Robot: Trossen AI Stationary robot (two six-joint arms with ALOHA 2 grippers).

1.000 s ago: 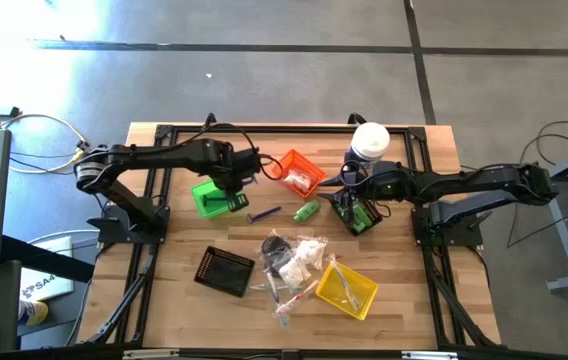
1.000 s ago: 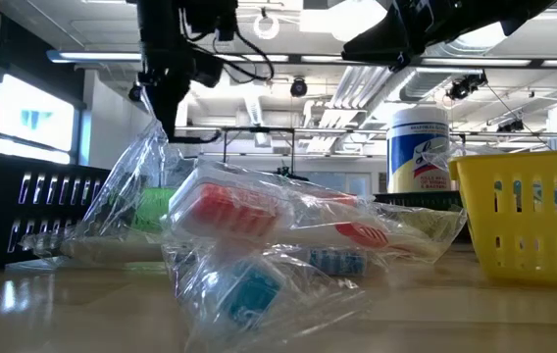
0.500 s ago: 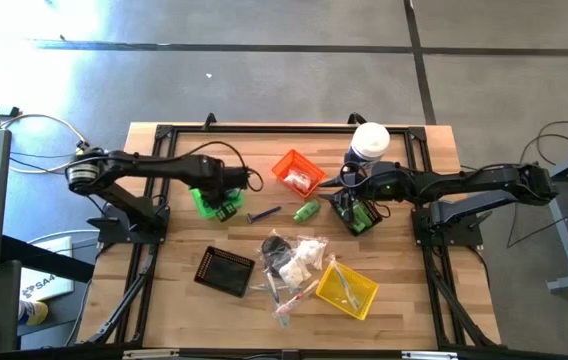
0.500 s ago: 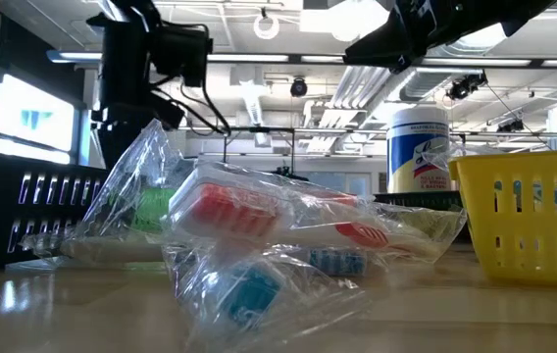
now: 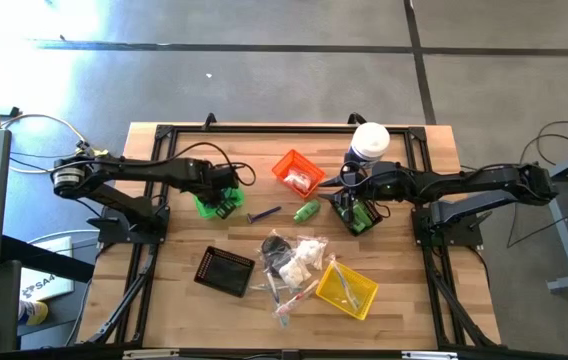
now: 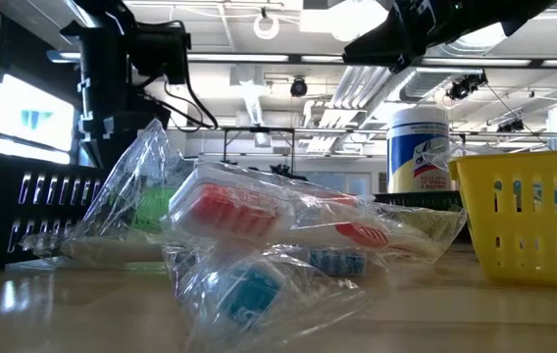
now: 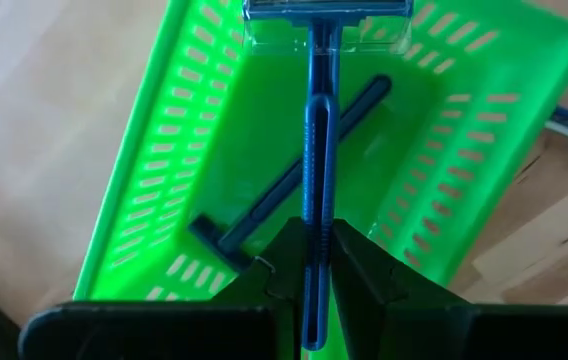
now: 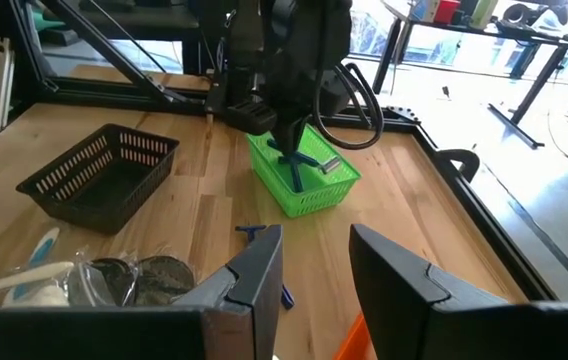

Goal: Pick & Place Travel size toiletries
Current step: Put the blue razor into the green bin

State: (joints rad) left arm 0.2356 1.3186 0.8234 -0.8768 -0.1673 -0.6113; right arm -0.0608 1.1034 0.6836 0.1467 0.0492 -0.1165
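The left gripper [image 7: 316, 262] hangs over the bright green slotted plastic bin [image 5: 211, 203] near the table's left edge, its jaws pinched tight on the handle of a blue disposable razor with a clear cap over its head [image 7: 316, 140]; the razor is held roughly level above the bin, where a second dark blue razor [image 7: 282, 180] already lies slantwise on the floor. The right gripper [image 8: 314, 262] waits over the dark green bin [image 5: 356, 213] toward the right edge, beside the tall white-lidded canister [image 5: 369, 141] at the far edge; its fingers stand parted with nothing between them.

More toiletries remain: another blue razor [image 5: 263, 215] and a green mini bottle [image 5: 307, 210] lie on the bare wooden table [image 5: 164, 270] between the green bin and the orange slotted bin [image 5: 297, 172]; a heap of clear-wrapped and white packets [image 5: 294, 258] sits toward the near edge, between the black mesh basket [image 5: 225, 270] and the yellow slotted bin [image 5: 347, 288].

The razor looks light and stiff, its thin handle likely slick; gripping mid-handle, as here, seems the sound hold, well clear of the capped head. The wrapped packets look soft and crinkly and may slip or deform; pinching a firm item inside the wrap would probably serve better than its loose edge.
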